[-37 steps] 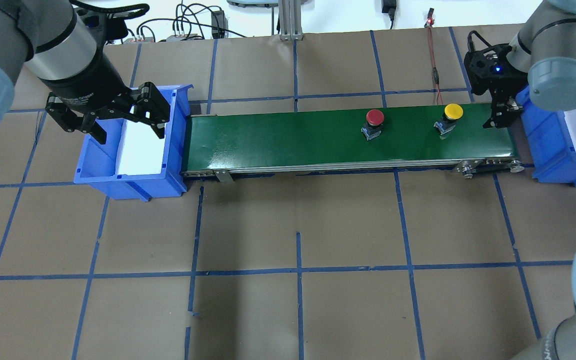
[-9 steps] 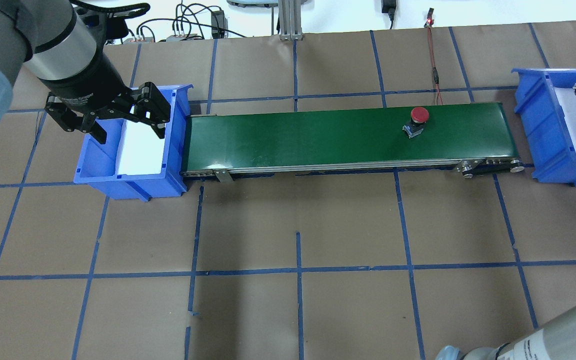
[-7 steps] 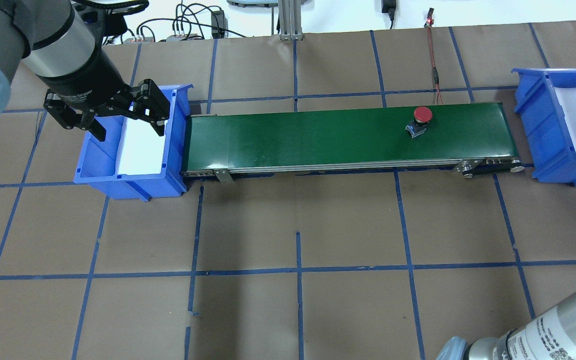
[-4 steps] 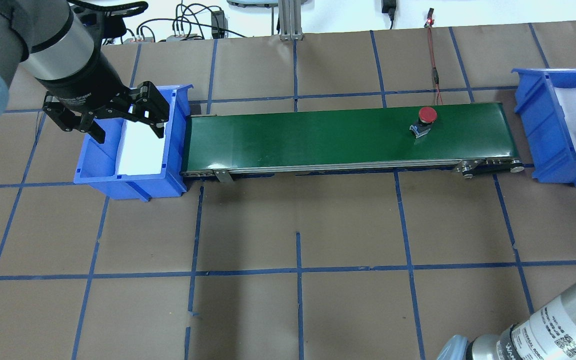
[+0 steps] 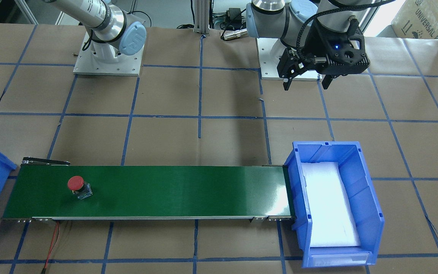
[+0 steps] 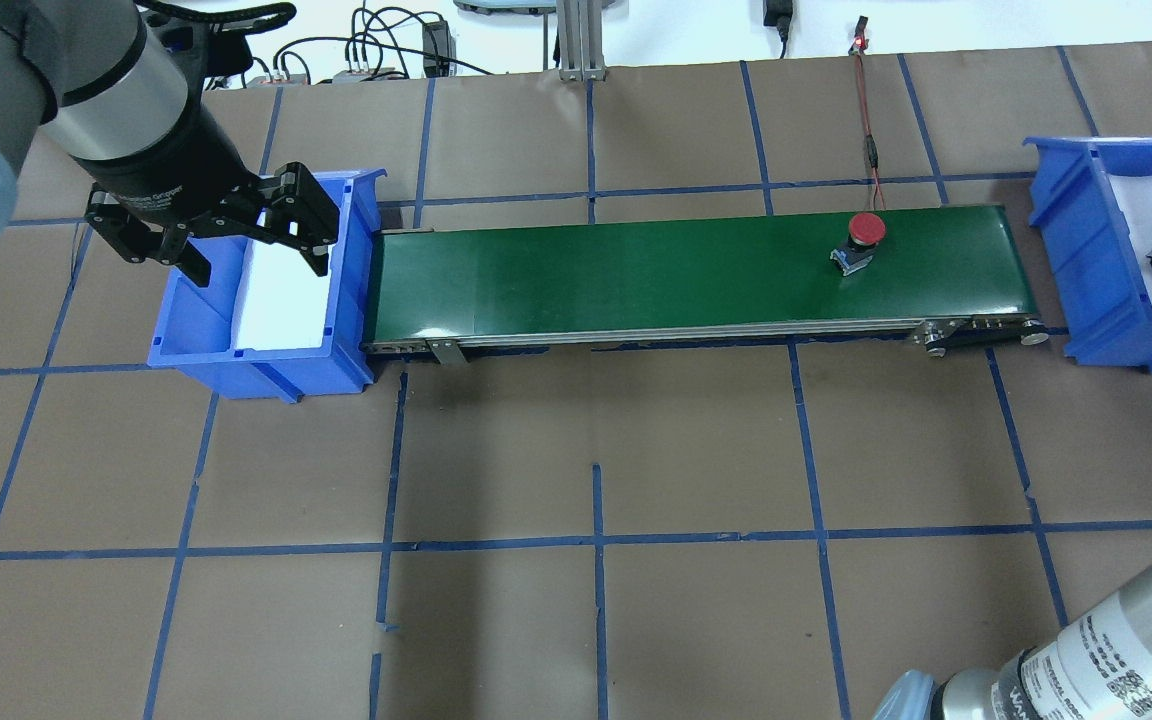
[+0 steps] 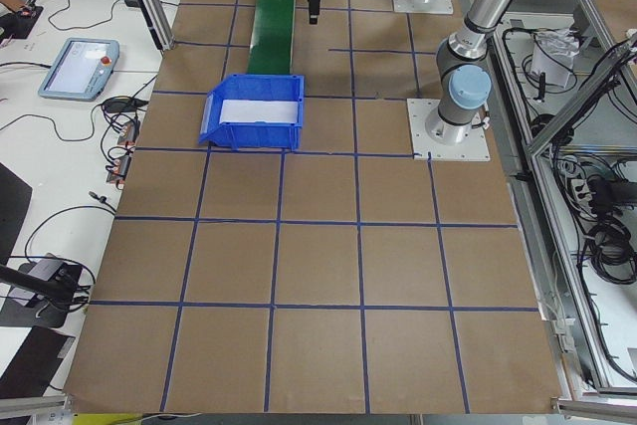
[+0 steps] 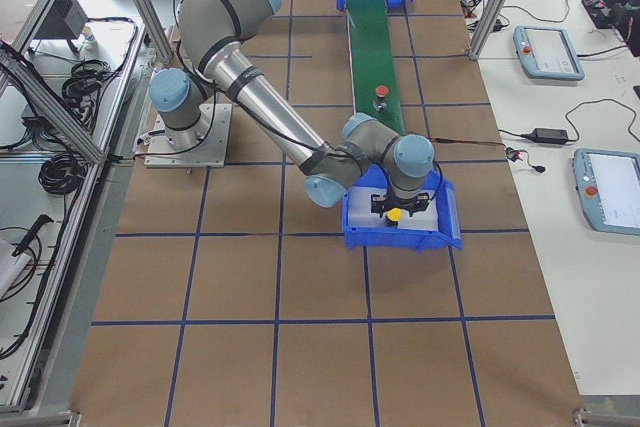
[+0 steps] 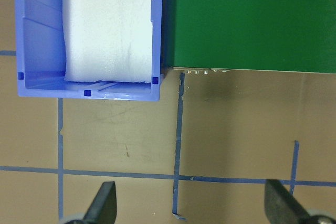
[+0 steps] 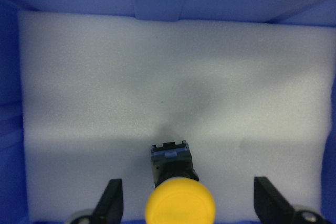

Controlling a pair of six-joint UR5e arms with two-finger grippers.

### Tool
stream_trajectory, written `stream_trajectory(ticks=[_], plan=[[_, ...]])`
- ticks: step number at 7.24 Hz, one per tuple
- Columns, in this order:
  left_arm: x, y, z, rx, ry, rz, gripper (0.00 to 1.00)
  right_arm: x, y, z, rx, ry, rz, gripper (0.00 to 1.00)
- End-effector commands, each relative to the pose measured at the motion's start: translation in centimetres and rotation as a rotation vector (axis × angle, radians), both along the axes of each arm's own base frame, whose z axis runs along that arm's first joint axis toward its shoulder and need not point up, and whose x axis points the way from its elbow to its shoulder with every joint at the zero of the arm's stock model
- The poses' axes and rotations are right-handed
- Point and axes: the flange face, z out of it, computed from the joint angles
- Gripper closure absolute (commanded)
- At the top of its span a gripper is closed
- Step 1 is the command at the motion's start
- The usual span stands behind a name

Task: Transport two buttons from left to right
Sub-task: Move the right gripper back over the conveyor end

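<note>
The yellow button (image 10: 180, 203), a smooth round mushroom cap on a small square black-and-blue base, lies on a sheet of white, fine-grained foam (image 10: 157, 77) lining the floor of the glossy blue plastic bin (image 6: 1086, 250) at the robot's right end of the conveyor. The right gripper (image 10: 189, 202) hangs over it with its jaws spread wide. In the right wrist view its two dark fingers (image 10: 111, 199) stand on either side of the cap, clear of it, holding nothing. The red button (image 6: 866, 228), of the same mushroom shape on a black-and-silver base, sits upright on the flat, dark green conveyor belt (image 6: 636, 270). It is near the belt's right end, about midway across its width, and nothing touches it. At the belt's other end stands a second blue bin (image 6: 196, 310) with sloped walls and its own rectangular white foam pad (image 9: 107, 24). The left gripper (image 6: 261, 270), black with jointed linkage fingers, hangs above the table on the robot's side of that bin, open wide and empty. Brown paper crossed by a grid of blue tape lines covers the table (image 6: 596, 450).
</note>
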Motion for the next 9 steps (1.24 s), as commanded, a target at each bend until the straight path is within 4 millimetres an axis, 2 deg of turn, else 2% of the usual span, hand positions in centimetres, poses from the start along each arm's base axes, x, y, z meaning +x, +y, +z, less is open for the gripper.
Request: stream_trajectory(ticks=[1,2,3,4,5,6,9], plan=[[0.0,0.0,-0.1,0.002,0.000,0.000,0.01,6.2,-1.0,5.8,-0.033,0.025,0.021,0.00],[0.0,0.0,-0.1,0.002,0.000,0.000,0.01,12.0,-2.2,7.8,-0.035,0.042,0.068,0.00],[0.0,0.0,-0.1,0.002,0.000,0.000,0.01,17.5,-2.9,8.3,-0.021,0.054,0.055,0.00],[0.0,0.0,-0.1,0.002,0.000,0.000,0.01,22.7,-2.6,5.8,0.014,0.034,0.080,0.00],[0.0,0.0,0.0,0.000,0.000,0.000,0.01,25.7,-2.0,3.4,0.052,0.014,0.095,0.00],[0.0,0.0,0.0,0.000,0.000,0.000,0.01,26.5,-1.8,1.8,0.069,-0.001,0.130,0.04],[0.0,0.0,0.0,0.000,0.000,0.000,0.01,27.7,-1.6,1.4,0.063,-0.006,0.125,0.00]])
